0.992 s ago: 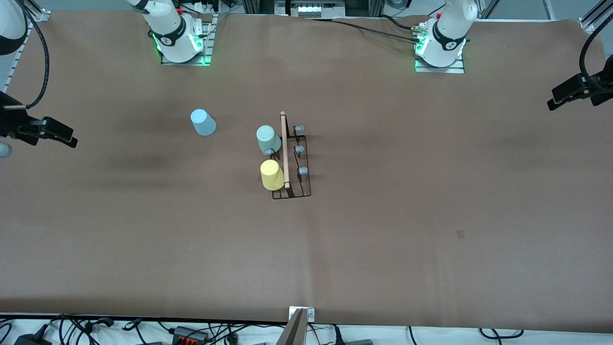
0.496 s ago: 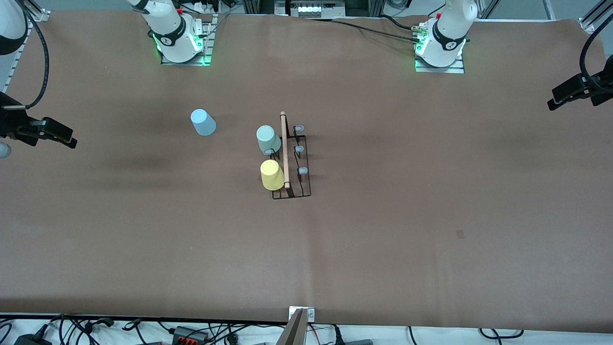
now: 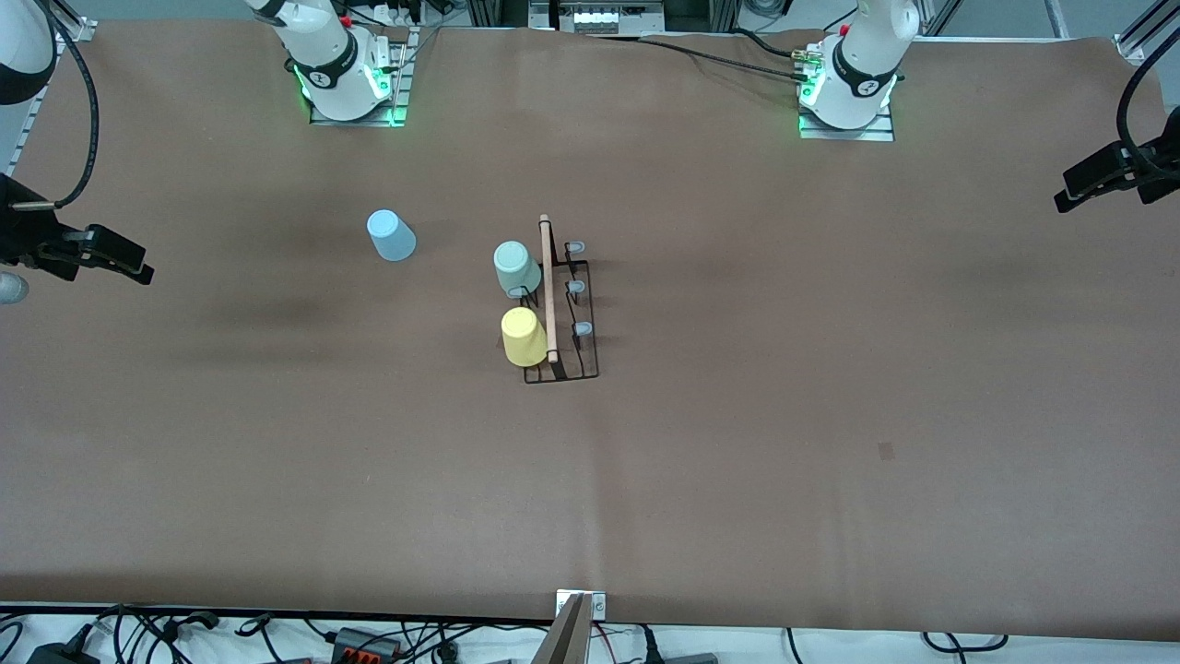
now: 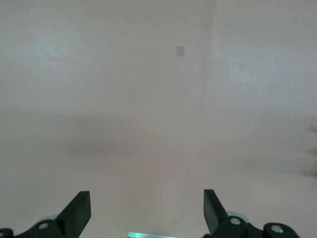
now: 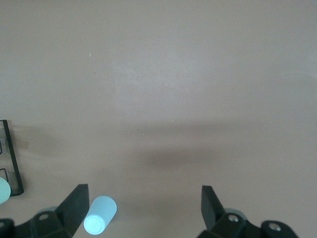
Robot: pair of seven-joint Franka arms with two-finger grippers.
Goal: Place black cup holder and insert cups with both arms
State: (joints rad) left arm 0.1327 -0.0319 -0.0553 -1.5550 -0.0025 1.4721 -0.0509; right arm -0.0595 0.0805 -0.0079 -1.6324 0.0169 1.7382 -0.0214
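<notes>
Right gripper (image 3: 111,261) has edged slightly inward; both grippers' fingers (image 5: 74,203) gape wide, empty.

Mint-green cup (image 5: 2,191) cut off at frame edge.

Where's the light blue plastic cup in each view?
Front view: small light blue tapered plastic cup stands alone on the brown table, toward the right arm's end, apart from the thin black wire cup holder.
Left wrist view: not in it, only bare table.
Right wrist view: at the lower edge, beside the right gripper.
Shared landmark: the holder, its corner also in the right wrist view.
</notes>
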